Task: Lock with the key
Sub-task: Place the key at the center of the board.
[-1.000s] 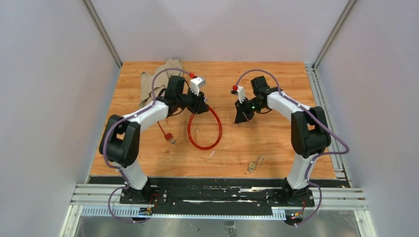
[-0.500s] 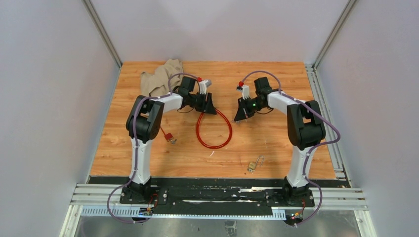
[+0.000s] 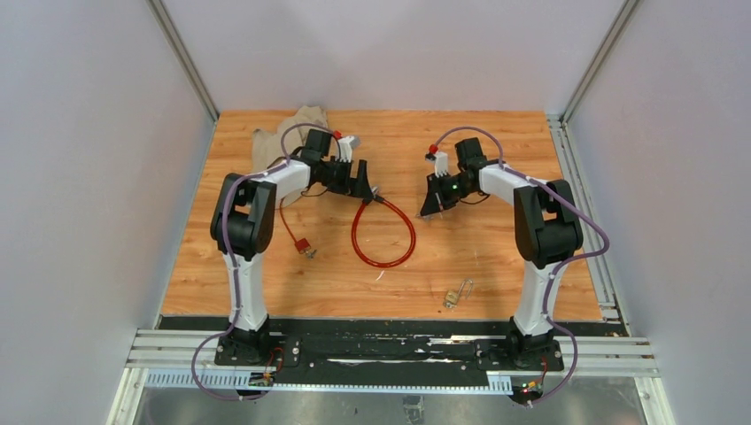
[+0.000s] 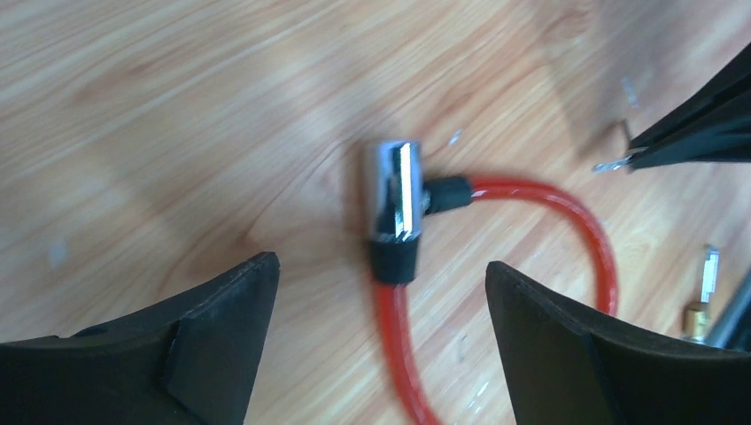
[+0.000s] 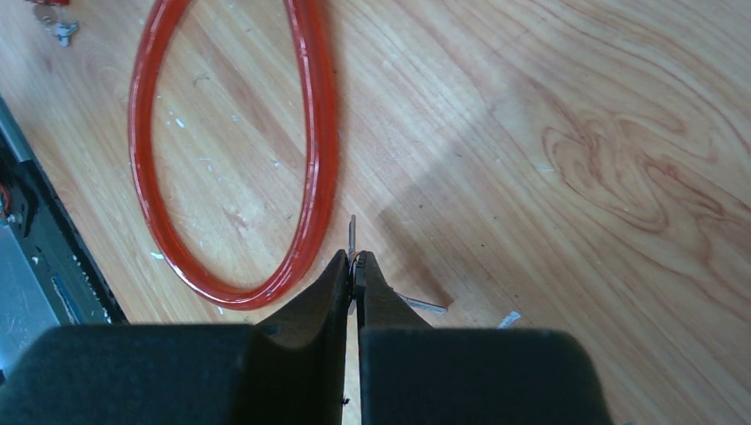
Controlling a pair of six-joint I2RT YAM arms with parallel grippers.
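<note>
The red cable lock (image 3: 383, 233) lies as a loop on the wooden table, and its chrome head (image 4: 396, 190) rests flat just beyond my left gripper (image 4: 381, 264). That gripper (image 3: 363, 186) is open, its fingers (image 4: 226, 332) wide apart, holding nothing. My right gripper (image 3: 430, 209) hovers right of the loop, shut on the small ring of the key (image 5: 352, 232). The key's thin silver blade pokes out past the fingertips (image 5: 341, 274). In the left wrist view the key (image 4: 611, 164) shows at the tip of the right gripper.
A small brass padlock (image 3: 454, 294) lies near the table's front. A thin red loop with a red tag (image 3: 299, 241) lies left of the cable. A beige cloth (image 3: 285, 137) sits at the back left. Grey walls enclose the table.
My left gripper has opened and let go of the chrome lock head, which now lies on the table. The left arm has drawn back slightly. The right gripper has stayed shut on the key.
</note>
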